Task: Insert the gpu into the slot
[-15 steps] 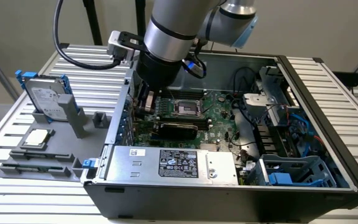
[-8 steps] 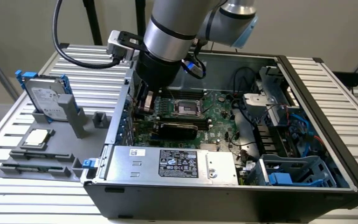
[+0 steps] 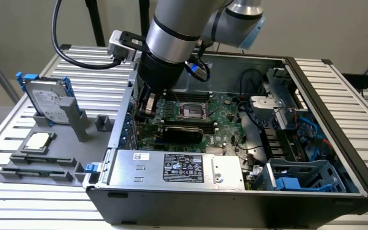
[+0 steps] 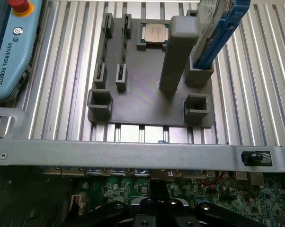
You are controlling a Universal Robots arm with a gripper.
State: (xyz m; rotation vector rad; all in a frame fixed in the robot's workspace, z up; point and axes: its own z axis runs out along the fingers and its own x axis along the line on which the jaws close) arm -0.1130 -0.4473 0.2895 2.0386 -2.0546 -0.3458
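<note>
One open computer case (image 3: pixel 235 206) sits on a slatted surface (image 3: pixel 350 86). At the exterior view's left, a grey fixture (image 3: pixel 80 122) holds an upright hard drive (image 3: pixel 43 98) in a blue caddy and a CPU chip (image 3: pixel 38 140) lying flat. Next, the end effector (image 3: pixel 148 106) is down inside the case, just inside its wall, over the green motherboard (image 3: pixel 225 112). It is shut, with nothing in it. In the wrist view the thin black edge at the end effector is its own closed fingers, above the board. Further right are a silver labelled box (image 3: pixel 178 167) and a blue drive cage (image 3: pixel 299 177).
</note>
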